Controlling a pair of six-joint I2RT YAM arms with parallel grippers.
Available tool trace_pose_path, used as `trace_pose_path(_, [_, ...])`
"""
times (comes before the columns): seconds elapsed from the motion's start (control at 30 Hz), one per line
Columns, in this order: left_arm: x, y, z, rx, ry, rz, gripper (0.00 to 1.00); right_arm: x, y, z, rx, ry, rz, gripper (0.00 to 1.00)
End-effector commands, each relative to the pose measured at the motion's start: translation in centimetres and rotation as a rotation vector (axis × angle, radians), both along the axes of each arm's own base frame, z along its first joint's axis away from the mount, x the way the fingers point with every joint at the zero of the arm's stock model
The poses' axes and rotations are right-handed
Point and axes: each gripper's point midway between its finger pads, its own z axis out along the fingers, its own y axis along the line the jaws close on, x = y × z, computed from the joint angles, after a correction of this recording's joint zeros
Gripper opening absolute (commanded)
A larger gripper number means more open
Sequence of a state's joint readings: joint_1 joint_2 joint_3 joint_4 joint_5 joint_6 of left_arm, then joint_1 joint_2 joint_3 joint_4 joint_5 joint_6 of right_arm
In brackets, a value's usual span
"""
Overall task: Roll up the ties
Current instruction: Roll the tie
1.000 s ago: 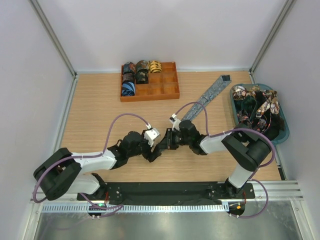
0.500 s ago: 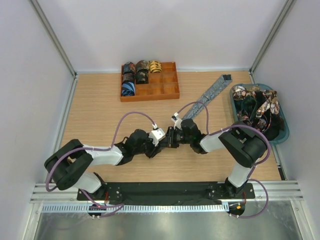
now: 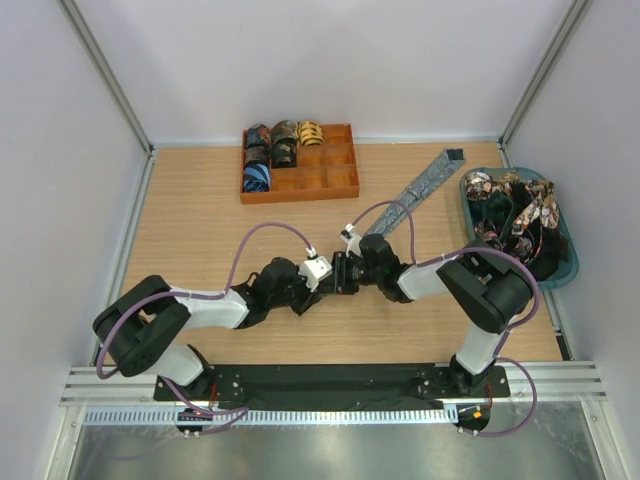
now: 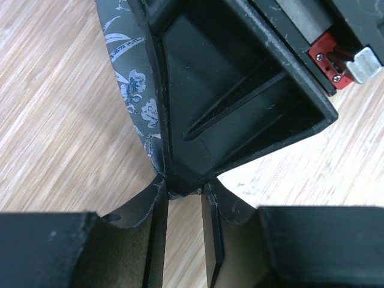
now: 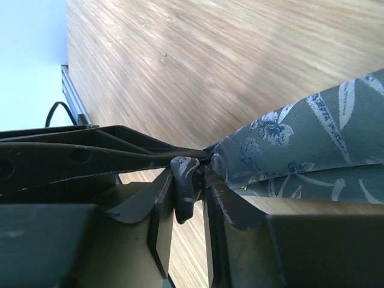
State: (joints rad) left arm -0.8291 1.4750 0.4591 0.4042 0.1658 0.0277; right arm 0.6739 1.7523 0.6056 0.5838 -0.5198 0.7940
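A long grey-blue flowered tie lies aslant on the wooden table, from the back right down to my two grippers. My right gripper is slightly open at its near end, and a dark fold of fabric is between the fingers in the right wrist view. My left gripper meets it tip to tip. In the left wrist view its jaws stand nearly together on the tie's edge, right against the right gripper's black finger.
An orange divided tray at the back holds several rolled ties in its left compartments. A blue bin at the right edge holds a heap of loose ties. Purple cables arch over both arms.
My left gripper has moved right and away from the near edge, up to the right gripper's tip. The right gripper has hardly moved.
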Motion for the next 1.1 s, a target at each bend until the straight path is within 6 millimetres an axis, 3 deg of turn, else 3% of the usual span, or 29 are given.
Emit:
trace_pose_path(0.0, [0.8,-1.1,1.7,-0.038,-0.041,-0.007,0.26,1.8,-0.5,-0.2,-0.066,-0.059,-0.022,0.31])
trace_pose_path(0.07, [0.8,-1.1,1.7,-0.04,-0.039,-0.007,0.32,1.8,-0.6,-0.2,-0.07,-0.061,-0.019,0.31])
trace_pose_path(0.1, [0.8,-1.1,1.8,-0.041,-0.037,-0.011,0.41,1.8,-0.6,-0.3,-0.073,-0.059,-0.022,0.24])
trace_pose_path(0.2, [0.6,-1.3,2.1,-0.056,-0.038,-0.019,0.55,1.8,-0.5,-0.7,-0.076,-0.047,-0.017,0.12])
trace_pose_path(0.3, [0.7,-1.4,2.4,-0.064,-0.048,-0.017,0.59,2.0,-0.4,-1.1,-0.079,-0.033,-0.017,0.06])
trace_pose_path(0.53, [1.2,-1.6,2.8,-0.057,-0.052,-0.011,0.61,1.6,-0.5,-2.4,-0.034,0.042,-0.003,0.01])
trace_pose_path(0.73, [1.8,-1.7,2.5,-0.023,-0.052,-0.004,0.62,1.7,-0.5,-2.4,0.081,0.077,-0.008,0.01])
trace_pose_path(1.07, [2.7,-1.2,0.4,0.055,-0.037,0.027,0.48,1.6,-0.3,-2.4,0.091,0.088,0.001,0.01])
